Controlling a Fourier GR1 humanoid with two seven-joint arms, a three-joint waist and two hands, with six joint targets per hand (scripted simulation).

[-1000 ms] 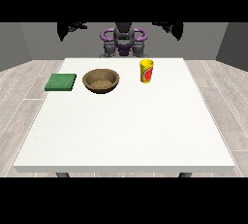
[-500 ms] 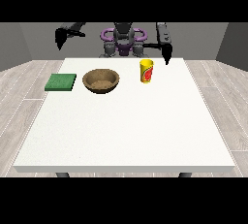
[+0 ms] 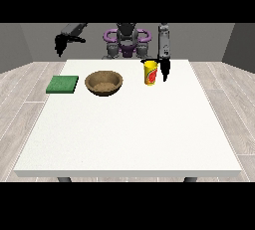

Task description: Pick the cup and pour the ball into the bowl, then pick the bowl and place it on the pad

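Cup (image 3: 150, 72) upright on counter (image 3: 129, 129), right of bowl (image 3: 103, 82); pad (image 3: 63, 84) further left. Hand at view's right (image 3: 163, 68) just beside cup, fingers straight, holding nothing. Cup probably light, rigid, tippy: grasp mid-wall.

A yellow cup (image 3: 150, 72) with a red mark stands upright near the table's far edge; its ball seemingly hidden. Brown bowl (image 3: 103, 82) beside it; flat green pad (image 3: 63, 84) toward the left edge.

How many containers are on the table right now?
2: a brown bowl left of centre near the far edge, beside the green pad, and a yellow cup to its right, next to the hand at the view's right.
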